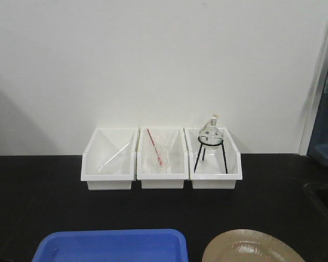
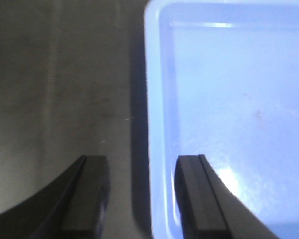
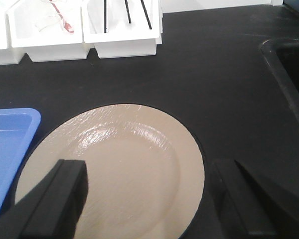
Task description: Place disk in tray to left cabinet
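Note:
The tan disk [image 3: 124,149] with a thin black rim lies flat on the black counter, just right of the blue tray [image 3: 7,139]. Low over the disk hangs my right gripper [image 3: 148,164], open: its left finger is above the disk's left part and its right finger is past the disk's right edge. My left gripper [image 2: 141,160] is open and straddles the left rim of the empty tray [image 2: 229,99], one finger outside and one inside. The front view shows the tray [image 1: 112,245] and the disk [image 1: 251,248] at the bottom edge, with no gripper in it. The left cabinet is out of view.
Three white bins stand in a row at the back of the counter: the left bin [image 1: 109,164], the middle bin [image 1: 163,164] with glassware and a red stick, and the right bin [image 1: 214,164] with a flask on a black tripod. A dark sink [image 3: 289,64] opens at the right.

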